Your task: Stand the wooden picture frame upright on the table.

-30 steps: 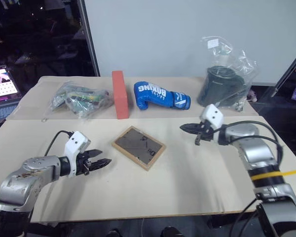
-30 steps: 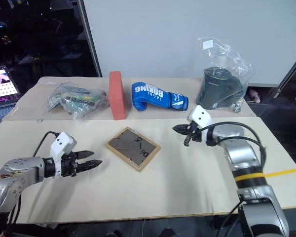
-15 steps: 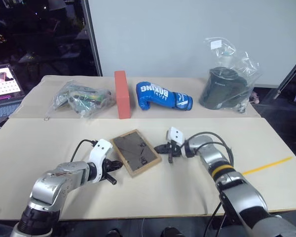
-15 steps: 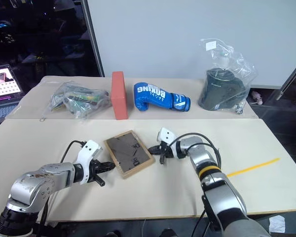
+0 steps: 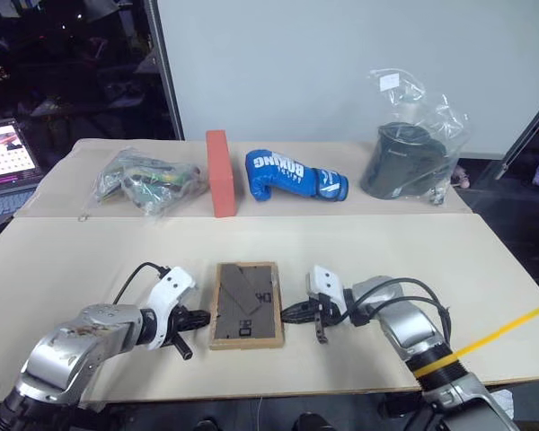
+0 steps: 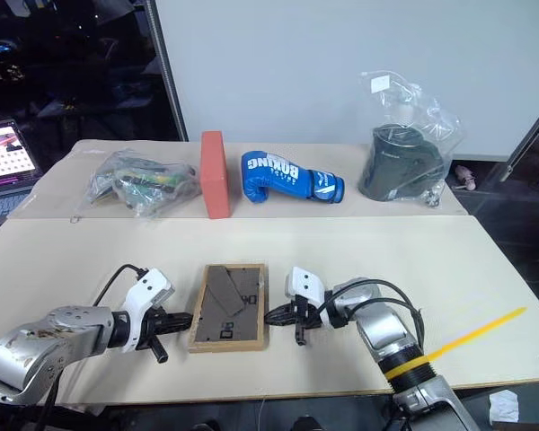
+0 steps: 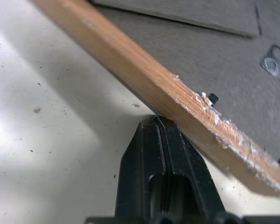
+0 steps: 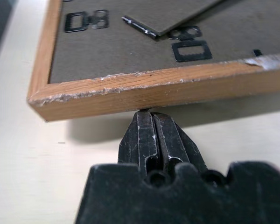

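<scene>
Here both sets of jaws are pressed tight together, holding nothing. The left gripper (image 5: 198, 317) has its closed tips against the left long edge of the wooden picture frame (image 5: 246, 303), and in the left wrist view the black fingers (image 7: 164, 172) meet the chipped wooden edge from the side. The right gripper (image 5: 292, 313) has its tips touching the opposite long edge; its fingers (image 8: 154, 140) butt the wood near a corner. The frame lies flat, face down, on the near part of the table (image 5: 90, 260), its dark back up and the easel leg folded against it, squeezed between the two grippers.

Farther back, well apart from the frame, a row of things stands across the narrower tabletop (image 5: 341, 157): a clear bag of mixed items (image 5: 148, 180), an orange-red brick-shaped block (image 5: 220, 172) on end, a blue boxing glove (image 5: 292, 173), and a dark pot in a plastic bag (image 5: 409, 157). A laptop screen (image 5: 4, 153) glows at the far left. Nothing lies between the grippers and the frame.
</scene>
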Action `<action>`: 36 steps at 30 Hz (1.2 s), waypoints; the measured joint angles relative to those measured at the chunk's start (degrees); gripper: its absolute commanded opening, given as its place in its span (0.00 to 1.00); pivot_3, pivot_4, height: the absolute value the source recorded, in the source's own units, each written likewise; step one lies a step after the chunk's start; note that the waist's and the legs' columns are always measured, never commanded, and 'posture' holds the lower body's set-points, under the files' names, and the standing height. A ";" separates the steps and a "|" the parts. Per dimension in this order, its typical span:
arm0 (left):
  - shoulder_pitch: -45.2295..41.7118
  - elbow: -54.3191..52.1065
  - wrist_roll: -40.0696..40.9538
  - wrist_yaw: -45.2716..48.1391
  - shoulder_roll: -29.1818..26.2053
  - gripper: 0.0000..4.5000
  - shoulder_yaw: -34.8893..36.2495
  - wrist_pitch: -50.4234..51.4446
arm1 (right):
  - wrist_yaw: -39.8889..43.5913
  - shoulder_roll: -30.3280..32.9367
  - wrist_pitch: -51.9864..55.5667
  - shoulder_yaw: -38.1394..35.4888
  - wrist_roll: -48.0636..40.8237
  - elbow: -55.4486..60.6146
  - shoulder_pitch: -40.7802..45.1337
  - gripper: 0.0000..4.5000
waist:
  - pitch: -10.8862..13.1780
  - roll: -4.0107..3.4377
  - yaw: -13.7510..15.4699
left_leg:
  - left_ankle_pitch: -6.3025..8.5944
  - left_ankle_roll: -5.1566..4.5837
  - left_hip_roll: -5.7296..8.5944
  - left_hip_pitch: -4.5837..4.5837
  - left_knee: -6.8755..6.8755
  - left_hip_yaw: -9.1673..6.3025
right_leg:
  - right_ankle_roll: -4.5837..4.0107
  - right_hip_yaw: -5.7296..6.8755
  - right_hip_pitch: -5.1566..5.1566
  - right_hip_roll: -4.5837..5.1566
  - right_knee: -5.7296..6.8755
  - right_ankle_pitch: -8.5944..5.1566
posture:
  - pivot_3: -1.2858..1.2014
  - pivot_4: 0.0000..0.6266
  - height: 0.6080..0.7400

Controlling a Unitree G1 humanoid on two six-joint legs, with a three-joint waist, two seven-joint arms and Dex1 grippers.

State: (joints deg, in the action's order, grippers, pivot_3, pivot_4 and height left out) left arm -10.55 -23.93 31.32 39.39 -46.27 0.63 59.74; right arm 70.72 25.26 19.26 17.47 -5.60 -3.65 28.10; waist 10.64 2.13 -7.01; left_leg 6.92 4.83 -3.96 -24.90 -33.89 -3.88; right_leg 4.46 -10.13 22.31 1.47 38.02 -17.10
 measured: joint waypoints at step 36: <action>-11.05 25.15 49.11 -36.83 25.01 0.99 19.57 31.39 | -6.05 0.75 1.27 -1.26 -2.48 -0.80 -1.88 0.00 | -1.01 -0.17 3.06 | 0.01 0.02 0.15 0.10 -0.04 -0.02 | 0.08 0.02 -0.24 0.12 -0.16 -0.08 | 0.52 0.24 1.00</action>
State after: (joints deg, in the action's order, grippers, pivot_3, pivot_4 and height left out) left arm -21.60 1.22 80.44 2.56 -21.27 20.20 91.13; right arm 64.67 26.01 20.53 16.22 -8.08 -4.45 26.22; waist 9.63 1.96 -3.96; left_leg 6.92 4.86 -3.81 -24.80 -33.93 -3.90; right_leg 4.54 -10.12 22.07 1.59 37.86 -17.18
